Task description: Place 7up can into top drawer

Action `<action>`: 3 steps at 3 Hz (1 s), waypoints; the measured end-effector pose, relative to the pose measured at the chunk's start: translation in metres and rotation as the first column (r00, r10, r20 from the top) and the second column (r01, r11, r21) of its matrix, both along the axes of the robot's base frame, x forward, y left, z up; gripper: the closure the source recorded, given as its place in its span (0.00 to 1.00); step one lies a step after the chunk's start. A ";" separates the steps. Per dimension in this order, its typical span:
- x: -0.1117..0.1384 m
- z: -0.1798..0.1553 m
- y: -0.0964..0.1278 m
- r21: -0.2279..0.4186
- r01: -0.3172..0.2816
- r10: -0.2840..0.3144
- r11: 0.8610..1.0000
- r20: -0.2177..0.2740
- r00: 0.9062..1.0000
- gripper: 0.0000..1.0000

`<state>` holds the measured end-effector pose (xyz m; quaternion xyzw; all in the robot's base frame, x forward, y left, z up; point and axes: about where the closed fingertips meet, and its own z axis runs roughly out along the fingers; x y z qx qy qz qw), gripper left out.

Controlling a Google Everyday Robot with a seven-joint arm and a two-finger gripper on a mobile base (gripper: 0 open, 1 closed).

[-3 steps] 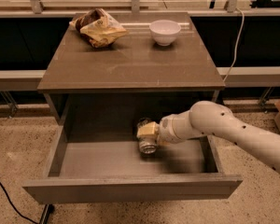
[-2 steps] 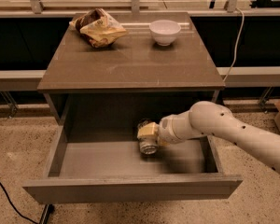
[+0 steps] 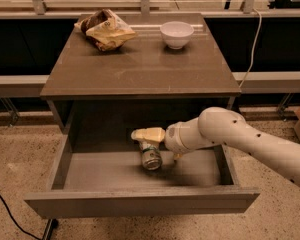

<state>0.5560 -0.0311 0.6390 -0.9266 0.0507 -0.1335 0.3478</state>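
The 7up can point(image 3: 151, 157) is inside the open top drawer point(image 3: 140, 201), right of the middle, with its silver end towards the camera. It is low over the drawer floor or resting on it. My gripper point(image 3: 147, 137) reaches in from the right and is open over the can's far end, with the cream fingers point(image 3: 149, 134) on top of it. The drawer is pulled far out, with grey inner walls and a flat front panel.
On the cabinet top point(image 3: 140, 69), a yellow-brown snack bag point(image 3: 105, 30) lies at the back left and a white bowl point(image 3: 176, 34) stands at the back right. My white arm point(image 3: 240, 139) crosses the drawer's right wall. A black cable point(image 3: 10, 214) lies on the floor at the left.
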 end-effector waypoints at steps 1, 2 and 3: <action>-0.003 0.005 0.006 0.010 -0.010 0.010 1.000 -0.001 1.000 0.00; -0.006 0.009 0.011 0.048 -0.028 0.028 0.998 -0.007 1.000 0.00; -0.014 0.025 0.018 0.080 -0.039 0.039 0.996 0.002 0.999 0.17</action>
